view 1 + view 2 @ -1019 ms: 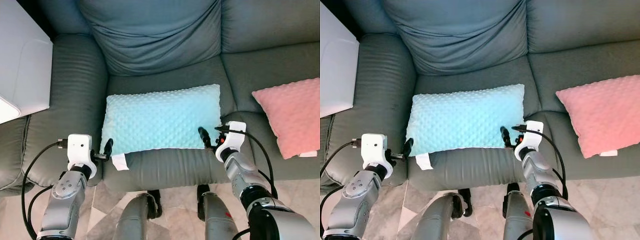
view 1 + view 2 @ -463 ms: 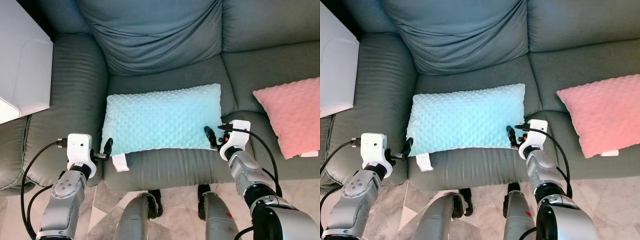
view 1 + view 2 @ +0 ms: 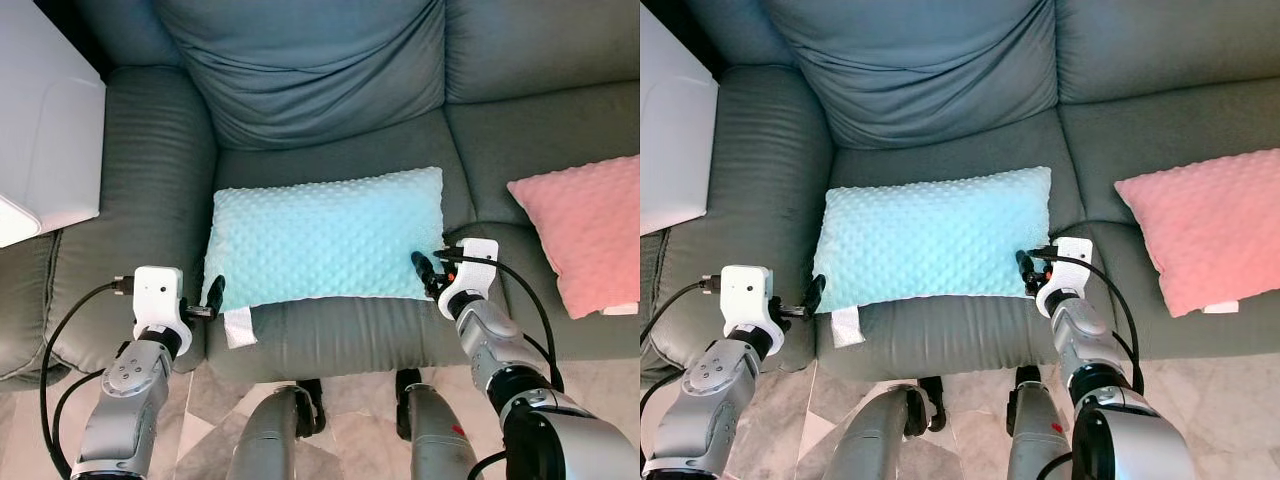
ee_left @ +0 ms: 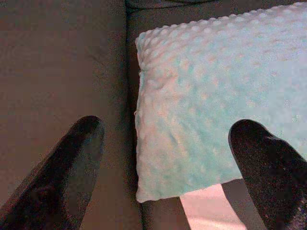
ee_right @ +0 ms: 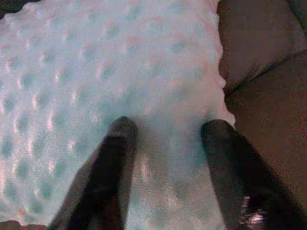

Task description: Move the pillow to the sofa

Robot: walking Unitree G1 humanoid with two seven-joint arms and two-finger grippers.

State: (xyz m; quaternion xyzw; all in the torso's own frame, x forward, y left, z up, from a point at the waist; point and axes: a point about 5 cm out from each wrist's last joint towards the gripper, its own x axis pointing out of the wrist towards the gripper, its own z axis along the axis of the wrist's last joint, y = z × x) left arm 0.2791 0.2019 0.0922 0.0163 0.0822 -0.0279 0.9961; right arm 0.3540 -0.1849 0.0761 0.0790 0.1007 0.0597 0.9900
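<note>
Lying flat on the grey leather sofa (image 3: 330,100) seat, the dotted turquoise rectangular pillow (image 3: 325,237), flanked by left gripper (image 3: 212,296) and right gripper (image 3: 424,271), the left spread wide, the right partly open, apparently releasing.

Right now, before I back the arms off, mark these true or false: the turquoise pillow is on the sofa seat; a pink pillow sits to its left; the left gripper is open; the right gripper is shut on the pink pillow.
1. The turquoise pillow lies on the sofa seat. True.
2. A pink pillow sits to its left. False: it is on the robot's right.
3. The left gripper is open. True.
4. The right gripper is shut on the pink pillow. False: it is open, at the turquoise pillow's right end.
</note>
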